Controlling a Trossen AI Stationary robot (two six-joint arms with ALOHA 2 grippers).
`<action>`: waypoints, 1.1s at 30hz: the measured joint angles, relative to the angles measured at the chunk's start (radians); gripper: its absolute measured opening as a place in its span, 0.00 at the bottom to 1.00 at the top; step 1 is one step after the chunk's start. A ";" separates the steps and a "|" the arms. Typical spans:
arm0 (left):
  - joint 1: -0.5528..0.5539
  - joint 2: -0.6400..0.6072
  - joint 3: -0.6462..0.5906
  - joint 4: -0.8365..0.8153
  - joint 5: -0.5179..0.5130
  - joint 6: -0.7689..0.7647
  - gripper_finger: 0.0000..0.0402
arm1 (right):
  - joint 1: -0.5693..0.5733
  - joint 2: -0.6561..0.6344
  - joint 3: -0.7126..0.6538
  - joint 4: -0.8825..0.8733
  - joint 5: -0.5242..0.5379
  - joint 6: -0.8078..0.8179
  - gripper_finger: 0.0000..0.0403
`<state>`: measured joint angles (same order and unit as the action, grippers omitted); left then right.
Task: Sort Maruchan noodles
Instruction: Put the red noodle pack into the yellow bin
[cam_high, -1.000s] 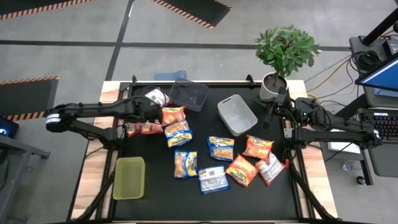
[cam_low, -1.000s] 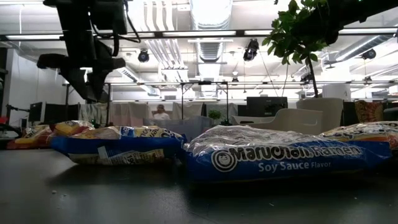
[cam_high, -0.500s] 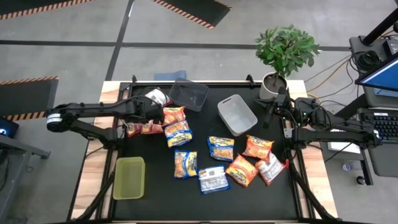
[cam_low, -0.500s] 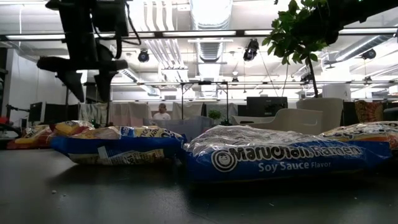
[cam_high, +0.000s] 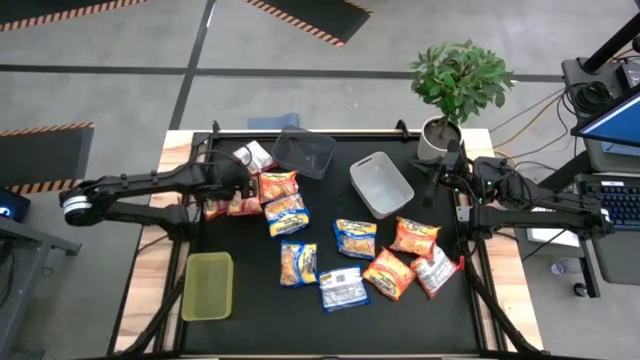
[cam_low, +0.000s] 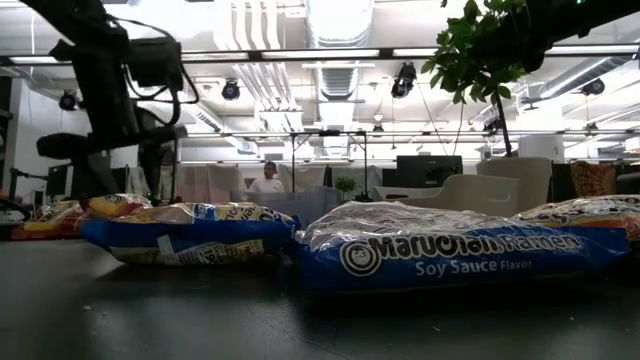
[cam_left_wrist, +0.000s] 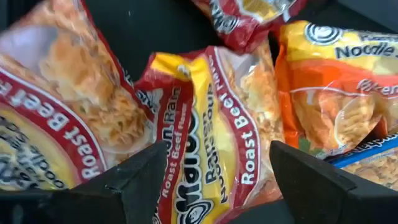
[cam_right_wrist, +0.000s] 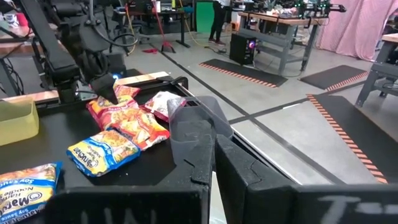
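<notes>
Several Maruchan noodle packets lie flat on the black table. Two red roast-beef packets lie at the left, beside an orange one and a blue-and-yellow one. My left gripper hangs open just above one red packet, a finger on either side of it, pointing steeply down. A white-and-red packet lies farther back. More packets spread toward the right. My right gripper waits shut at the far right, raised.
A dark grey bin and a light grey bin stand at the back. A yellow-green bin stands near the front left. A potted plant sits at the far right corner. Blue packets lie close to the low camera.
My left gripper has opened wider, sunk toward the red packets and shifted a little toward the table's near edge, rolling somewhat as it went. The packets have stayed where they were.
</notes>
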<state>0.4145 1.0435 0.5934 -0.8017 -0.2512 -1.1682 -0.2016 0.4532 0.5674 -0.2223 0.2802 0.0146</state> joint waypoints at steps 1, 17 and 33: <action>0.000 -0.005 -0.013 0.015 0.000 -0.004 0.66 | 0.000 0.000 0.000 -0.002 0.000 -0.004 0.02; -0.001 0.034 -0.130 0.204 -0.012 -0.046 0.45 | 0.000 0.000 0.000 -0.005 0.000 -0.003 0.02; -0.047 0.035 0.028 0.079 -0.020 0.084 0.00 | 0.000 0.000 0.000 -0.005 0.000 -0.006 0.02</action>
<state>0.3674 1.0782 0.6212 -0.7223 -0.2716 -1.0842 -0.2016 0.4534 0.5674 -0.2272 0.2802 0.0082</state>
